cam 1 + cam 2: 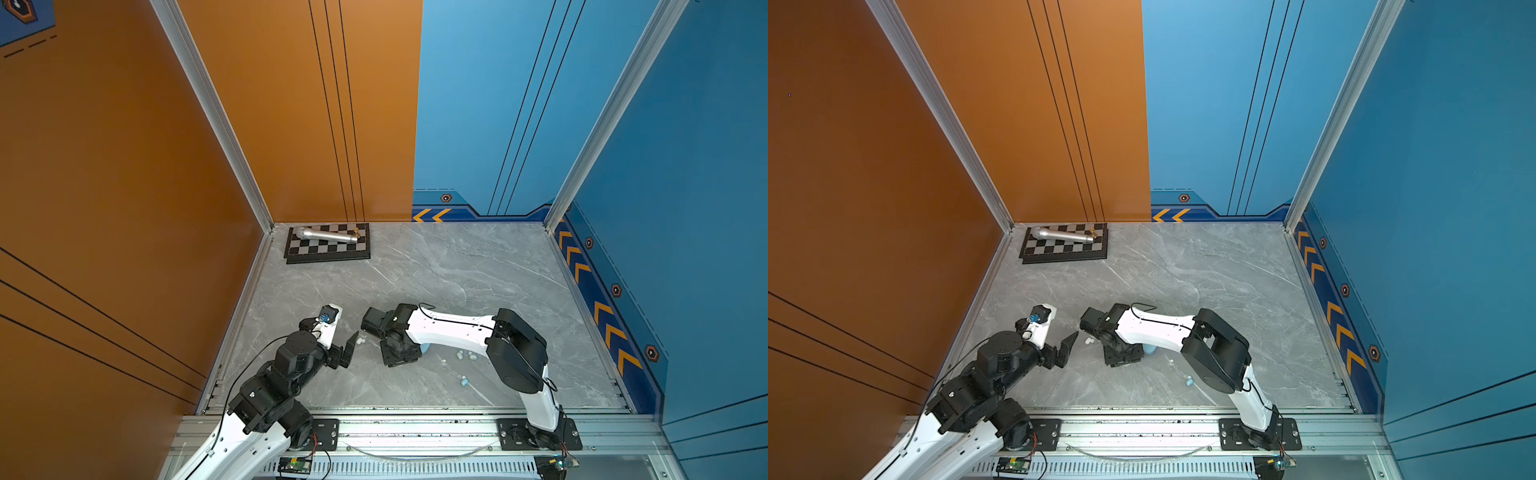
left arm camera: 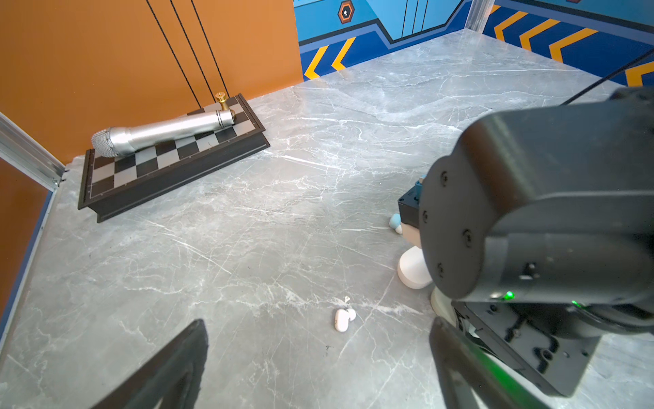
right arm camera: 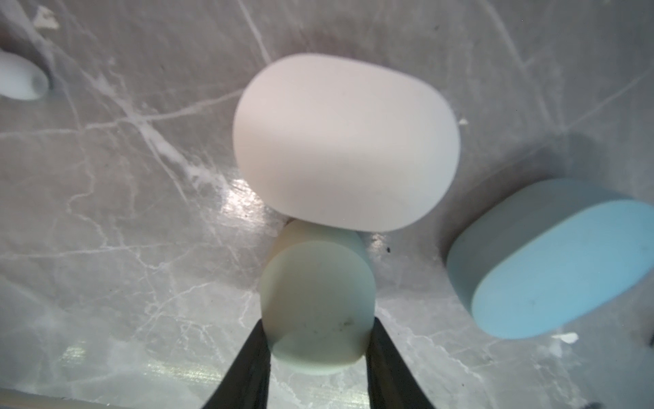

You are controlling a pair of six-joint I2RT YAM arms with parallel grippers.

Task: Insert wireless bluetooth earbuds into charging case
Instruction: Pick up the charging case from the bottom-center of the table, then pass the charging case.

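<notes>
The right fingers (image 3: 247, 368) stand narrow against both flanks of the mint green charging case (image 3: 316, 283), which sits on the bench (image 1: 457, 270). The white case (image 3: 346, 141) touches that case's far end. The blue case (image 3: 552, 262) lies just beside them, apart. The left fingers (image 2: 170, 371) stand wide and hold nothing. The white earbuds (image 2: 342, 318) lie on the bench beyond and well below their tips, apart from both. In a top view the mint green earbuds (image 1: 465, 355) lie near the right forearm and the pale blue earbuds (image 1: 464, 380) lie nearer the front rail (image 1: 415, 415). Both pairs are well apart from either set of fingers. The two wrists stand near each other at mid-bench. Grey bench surface runs from them to the far wall. The chessboard (image 1: 328, 247) carrying a microphone (image 1: 328, 235) sits in the far left corner.
</notes>
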